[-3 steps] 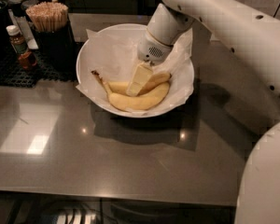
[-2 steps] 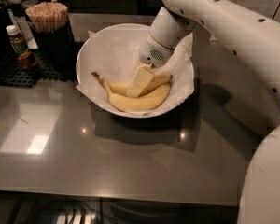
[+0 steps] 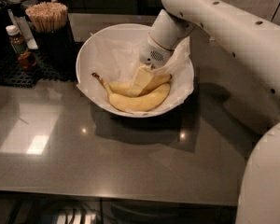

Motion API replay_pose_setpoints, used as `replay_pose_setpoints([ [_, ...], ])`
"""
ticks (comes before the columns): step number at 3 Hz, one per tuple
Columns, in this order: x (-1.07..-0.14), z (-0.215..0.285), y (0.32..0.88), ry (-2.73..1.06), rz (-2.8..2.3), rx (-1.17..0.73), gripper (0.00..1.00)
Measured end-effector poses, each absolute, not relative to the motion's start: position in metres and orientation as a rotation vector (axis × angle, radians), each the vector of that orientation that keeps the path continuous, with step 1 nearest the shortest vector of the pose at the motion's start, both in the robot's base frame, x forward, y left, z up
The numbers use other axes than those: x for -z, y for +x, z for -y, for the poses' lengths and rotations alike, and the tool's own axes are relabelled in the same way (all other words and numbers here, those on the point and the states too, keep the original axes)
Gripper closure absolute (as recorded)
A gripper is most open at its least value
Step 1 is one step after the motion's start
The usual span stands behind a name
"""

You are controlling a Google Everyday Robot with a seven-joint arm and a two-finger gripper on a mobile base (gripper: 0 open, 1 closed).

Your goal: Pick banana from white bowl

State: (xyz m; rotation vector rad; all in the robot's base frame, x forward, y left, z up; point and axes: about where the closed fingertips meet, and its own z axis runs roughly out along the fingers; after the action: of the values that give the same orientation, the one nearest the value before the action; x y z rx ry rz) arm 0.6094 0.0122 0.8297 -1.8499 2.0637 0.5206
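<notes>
Gripper over banana, centre of white bowl

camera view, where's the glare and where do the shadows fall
In the camera view, a bright rectangular reflection glares off the grey counter at left, with small light spots near the white bowl. The bowl throws a dark shadow toward the camera and right. The gripper, inside the bowl on the bananas, is evenly lit. The background is dim.

I see ceiling glare on the dim bench; the end effector in the white bowl is well lit.
</notes>
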Motion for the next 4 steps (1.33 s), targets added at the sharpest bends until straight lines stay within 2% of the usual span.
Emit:
replay_pose_setpoints([
  [1,-0.824,-0.008,0.613,-1.818,-2.059,-0.478,0.60],
  [2,-0.815,0.002,0.605,-1.768,-2.102,-0.444,0.83],
  [3,-0.818,0.003,0.604,-1.767,-2.104,-0.444,1.00],
  [4,-0.818,0.003,0.604,-1.767,-2.104,-0.444,1.00],
])
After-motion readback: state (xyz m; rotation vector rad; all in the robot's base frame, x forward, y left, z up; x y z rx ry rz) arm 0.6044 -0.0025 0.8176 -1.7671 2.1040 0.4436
